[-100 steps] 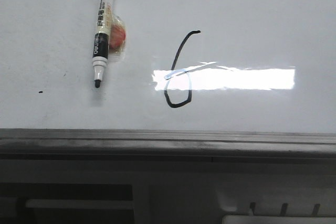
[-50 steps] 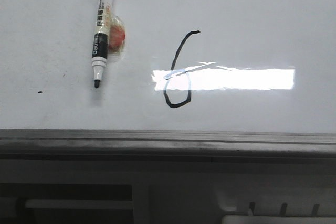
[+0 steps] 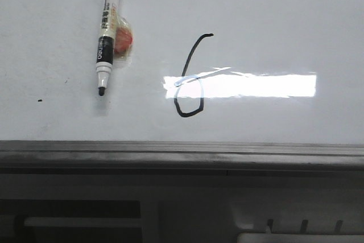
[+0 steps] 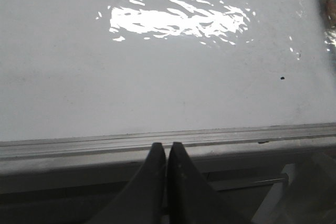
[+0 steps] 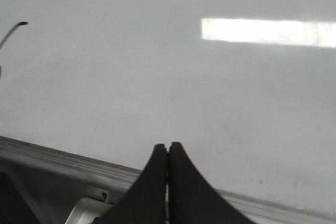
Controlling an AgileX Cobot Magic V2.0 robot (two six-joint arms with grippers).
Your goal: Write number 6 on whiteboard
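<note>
A black hand-drawn number 6 [image 3: 190,83] stands on the whiteboard [image 3: 273,21] in the front view, its loop crossing the left end of a bright glare. Only the top of its stroke [image 5: 13,31] shows in the right wrist view. An uncapped white-and-black marker [image 3: 105,41] lies flat on the board to the left of the 6, tip toward the rail. My left gripper [image 4: 166,146] is shut and empty over the grey rail [image 4: 79,145]. Above the board's near edge, my right gripper [image 5: 167,146] is shut too, holding nothing. Neither gripper appears in the front view.
A small orange-red object in clear wrap [image 3: 124,39] lies against the marker's right side. A tiny black speck [image 3: 40,101] marks the board at the left. The grey rail [image 3: 182,155] runs along the board's near edge, with dark frame parts below it.
The front view's whole picture has shifted slightly left; the marker, the 6 and the speck keep their places relative to each other.
</note>
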